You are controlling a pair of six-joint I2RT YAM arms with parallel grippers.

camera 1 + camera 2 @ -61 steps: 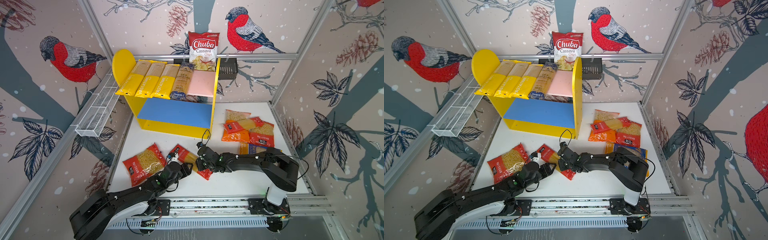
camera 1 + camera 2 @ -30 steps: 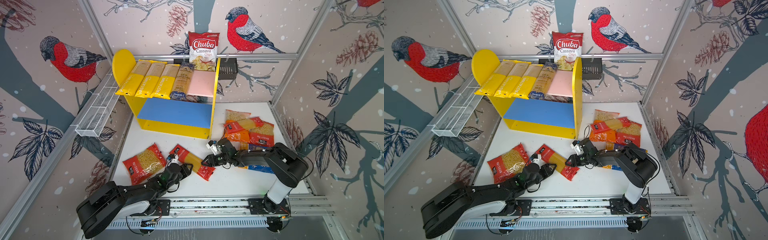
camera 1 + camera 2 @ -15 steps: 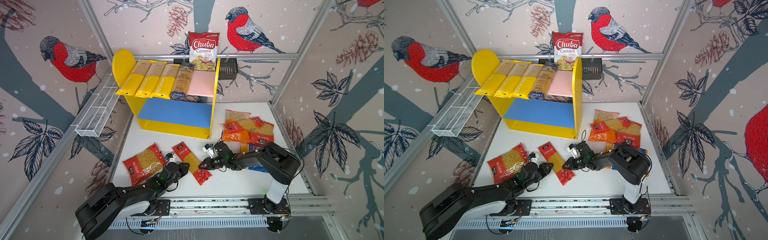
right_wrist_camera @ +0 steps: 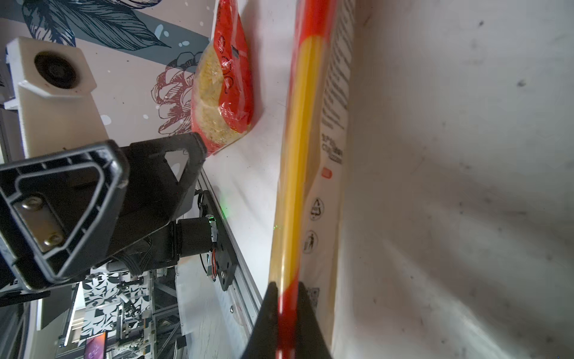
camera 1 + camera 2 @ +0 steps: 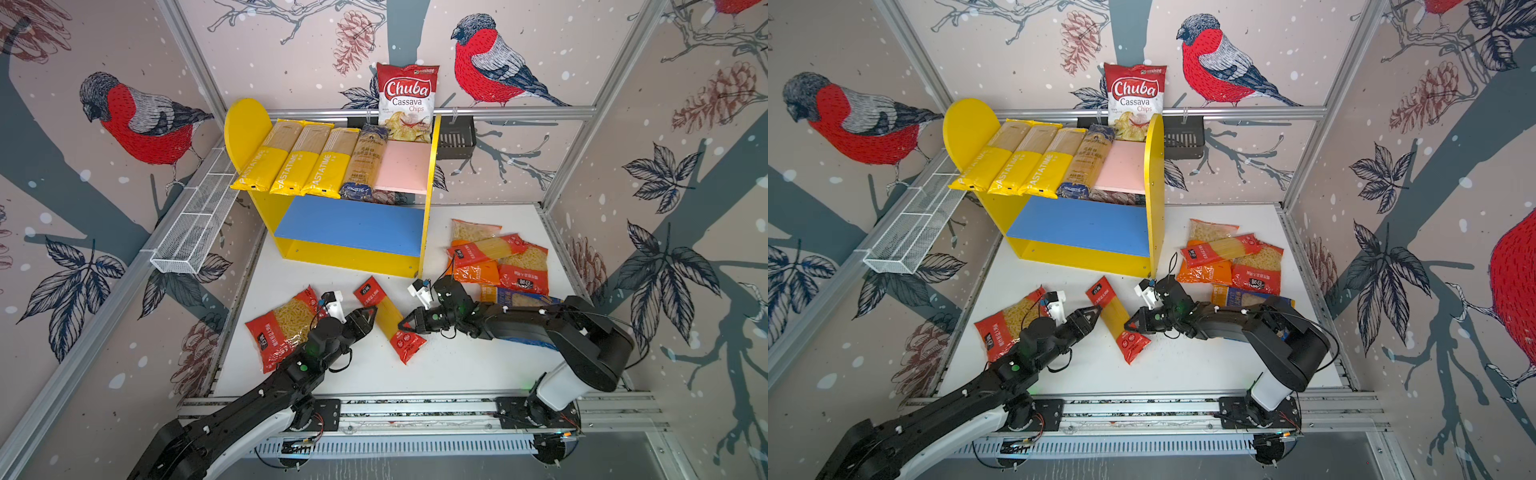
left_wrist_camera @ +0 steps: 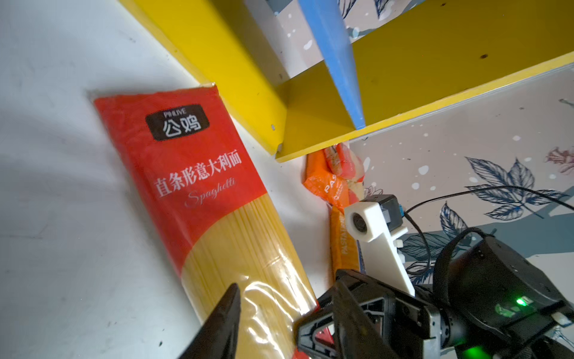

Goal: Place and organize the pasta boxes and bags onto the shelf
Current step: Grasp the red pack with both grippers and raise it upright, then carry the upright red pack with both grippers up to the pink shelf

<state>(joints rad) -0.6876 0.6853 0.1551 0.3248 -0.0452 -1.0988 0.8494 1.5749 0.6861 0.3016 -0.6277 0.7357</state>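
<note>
At twelve o'clock of the scene the red-white bag reads "Chuba Cassava Chips"; on the shelf three yellow packs each read "PASTATIME"; the blue-labelled pack at their three o'clock reads "SPAGHETTI" (small, just legible); the red spaghetti pack, at the shelf's six o'clock, reads "PINLIVE", "公鸡", "直条形意大利面" and "Spaghetti".

A red spaghetti pack lies slantwise before the yellow shelf holding four long packs.
</note>
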